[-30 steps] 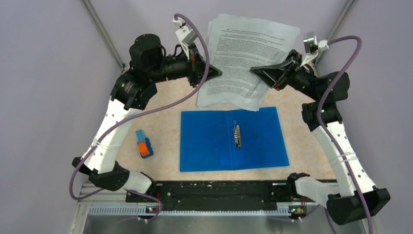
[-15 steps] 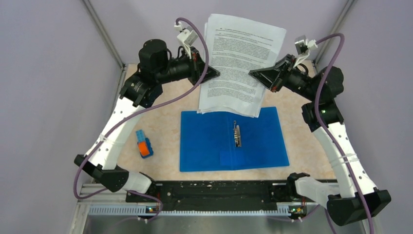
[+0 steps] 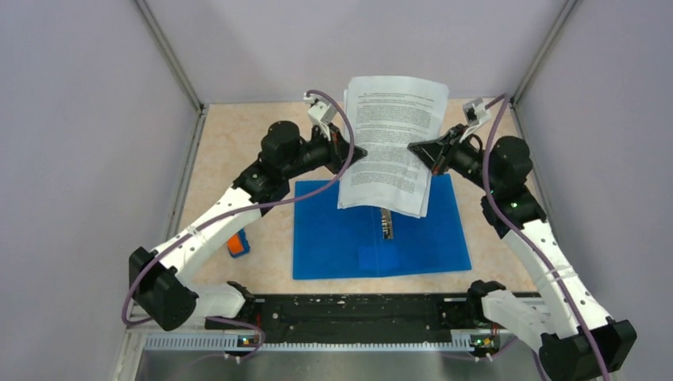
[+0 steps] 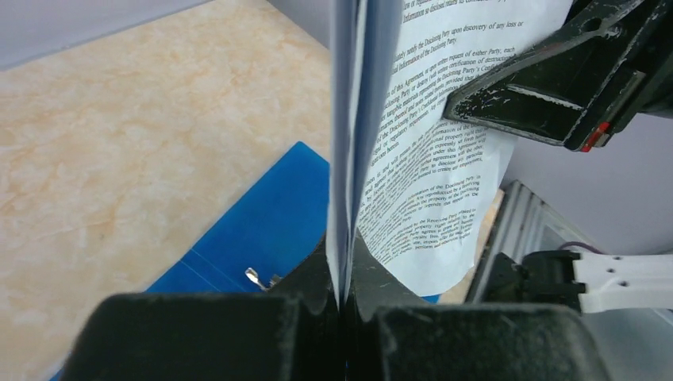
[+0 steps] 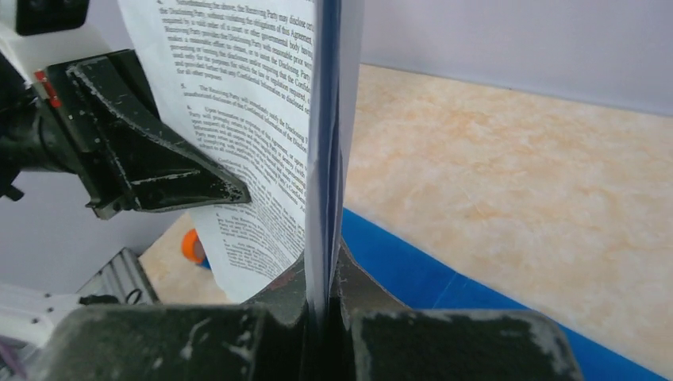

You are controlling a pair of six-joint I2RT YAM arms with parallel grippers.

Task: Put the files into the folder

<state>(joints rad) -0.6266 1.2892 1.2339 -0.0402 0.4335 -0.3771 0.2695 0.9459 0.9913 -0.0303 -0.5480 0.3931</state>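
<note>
Files (image 3: 393,135) lower now, over the folder (image 3: 333,238), edges pinched in left fingers (image 3: 353,152) and right fingers (image 3: 421,148)

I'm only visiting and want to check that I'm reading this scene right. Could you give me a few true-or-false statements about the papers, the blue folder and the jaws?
1. Both arms hold the files at once, the left jaws and the right jaws each shut on a side edge. True.
2. The folder is closed. False: it lies open and flat on the table, with its metal clip showing at the spine.
3. The files lie flat inside the folder. False: they are held upright in the air over the folder's far part.
4. A small orange-and-blue block sits on the table to the left of the folder. True, though the left arm partly hides it.
</note>
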